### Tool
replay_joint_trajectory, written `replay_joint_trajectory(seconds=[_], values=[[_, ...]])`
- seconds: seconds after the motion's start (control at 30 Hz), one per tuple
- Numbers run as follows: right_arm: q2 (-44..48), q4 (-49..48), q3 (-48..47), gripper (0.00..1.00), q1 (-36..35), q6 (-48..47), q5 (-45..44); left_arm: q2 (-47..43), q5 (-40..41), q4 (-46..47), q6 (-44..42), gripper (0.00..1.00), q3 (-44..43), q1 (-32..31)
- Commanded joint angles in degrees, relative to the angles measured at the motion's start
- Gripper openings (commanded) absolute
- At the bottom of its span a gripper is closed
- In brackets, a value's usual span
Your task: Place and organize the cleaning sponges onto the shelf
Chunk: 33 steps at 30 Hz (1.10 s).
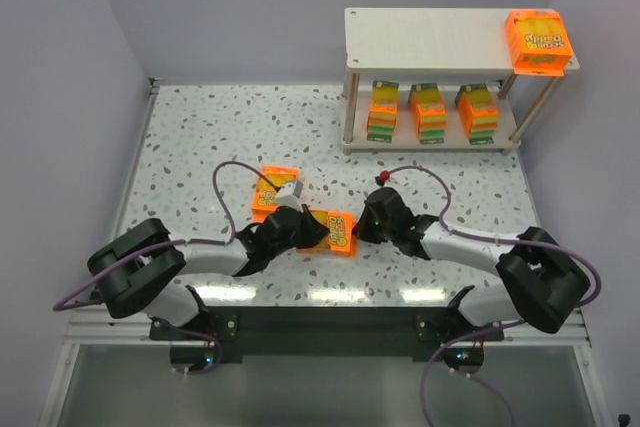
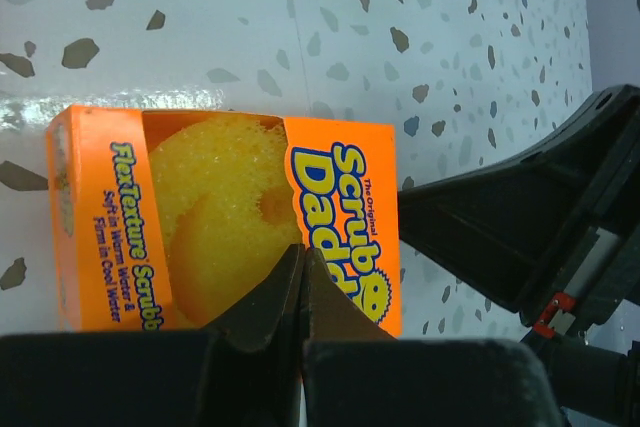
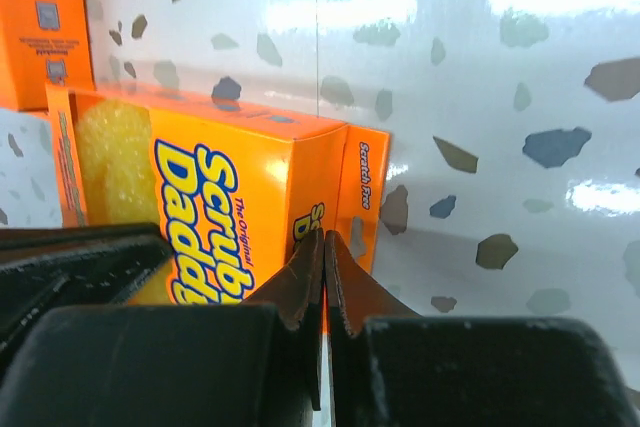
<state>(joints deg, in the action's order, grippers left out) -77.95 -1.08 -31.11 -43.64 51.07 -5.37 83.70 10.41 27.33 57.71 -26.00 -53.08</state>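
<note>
Sponge pack (image 1: pixel 342 233) lies flat, long axis left-to-right, between the closed left tool (image 2: pixel 303 259) and closed right tool (image 3: pixel 325 247).

My left tool (image 2: pixel 303 259) is matt black plastic; beside it, a sponge pack (image 2: pixel 215 209) of smooth card, rough foam showing; glossy worktop (image 2: pixel 420 17) beneath

I am working in what is looking like a robotics lab cell. Plain pale walls (image 1: pixel 250 7) are closing in a speckled tabletop (image 1: pixel 200 137). My left arm (image 1: pixel 200 257) and right arm (image 1: pixel 470 247) are standing bolted to a metal frame (image 1: pixel 105 330) at its near edge. Purple cables (image 1: pixel 218 195) are trailing loose, and a small shelf (image 1: pixel 430 37) is standing at the back.
</note>
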Motion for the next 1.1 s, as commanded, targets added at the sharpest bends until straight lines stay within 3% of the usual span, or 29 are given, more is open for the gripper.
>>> replay_joint_trajectory(seconds=[0.0, 0.07, 0.1, 0.2, 0.3, 0.5, 0.87, 0.97, 1.07], values=[[0.34, -0.68, -4.39, 0.0, 0.66, -3.43, -1.41, 2.26, -6.81, -2.81, -2.87, 0.0, 1.56, -1.15], [1.22, 0.29, -4.4, 0.03, 0.66, -3.52, -0.79, 0.86, -6.64, -2.81, -2.96, 0.0, 1.74, -1.15], [2.01, 0.81, -4.05, 0.14, 0.57, -3.35, -0.53, 0.15, -6.46, -3.33, -3.31, 0.0, 1.74, -1.15], [5.17, 3.97, -3.6, 0.32, 0.66, -3.43, -1.13, -3.27, -4.53, -6.31, -4.62, 0.0, 1.04, -1.15], [7.29, 6.17, -3.16, 0.46, 0.66, -4.4, -1.84, -6.61, -2.42, -10.61, -6.64, 0.0, -0.54, -1.15], [7.73, 5.22, -3.86, 0.55, 0.74, -9.74, 0.52, -11.28, 1.01, -17.12, -10.25, 0.0, -3.53, -1.15], [-2.2, -4.01, -5.1, 0.53, 2.15, -13.19, 14.14, -9.18, 3.48, -21.18, -13.94, 0.0, -3.8, -1.15], [-4.4, -5.77, -5.1, 0.45, 2.68, -12.75, 17.23, -6.55, 1.28, -19.87, -14.56, 0.0, -3.71, -1.06], [-5.19, -7.26, -4.31, 0.26, 3.29, -12.05, 19.07, -4.43, -1.53, -17.5, -14.82, 0.0, -3.45, -1.24]])
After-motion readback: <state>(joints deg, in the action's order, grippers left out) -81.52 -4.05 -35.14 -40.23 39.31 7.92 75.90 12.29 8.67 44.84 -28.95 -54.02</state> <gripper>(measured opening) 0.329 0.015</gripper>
